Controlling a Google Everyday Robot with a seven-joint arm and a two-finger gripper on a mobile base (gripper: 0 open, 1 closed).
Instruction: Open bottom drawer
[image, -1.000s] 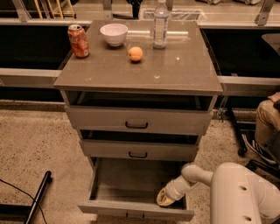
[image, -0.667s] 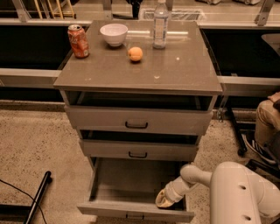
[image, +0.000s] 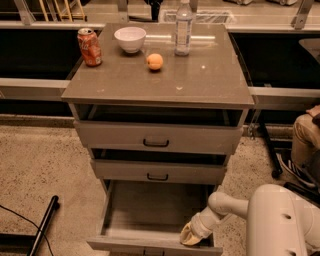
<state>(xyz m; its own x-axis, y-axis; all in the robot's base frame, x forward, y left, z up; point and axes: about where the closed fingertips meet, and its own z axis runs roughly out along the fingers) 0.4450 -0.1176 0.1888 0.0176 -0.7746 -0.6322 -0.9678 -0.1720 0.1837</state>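
Grey-taupe bottom drawer w/ slim front and small black handle sits at 6 o'clock, standing well out from the cabinet, plain grey inside showing. White robot arm comes in from 4 o'clock. Its gripper – yellowish tip – is down inside the drawer's right front corner, prob. touching the front wall. It's shut, but can't tell whether it has hold of anything. Above are the mid-sized middle drawer and the tall top drawer, both slightly ajar. On the grey-brown cabinet top, red soda can at 10 o'clock, white ceramic bowl at 11, round orange fruit – near centre – and clear plastic bottle at 1.
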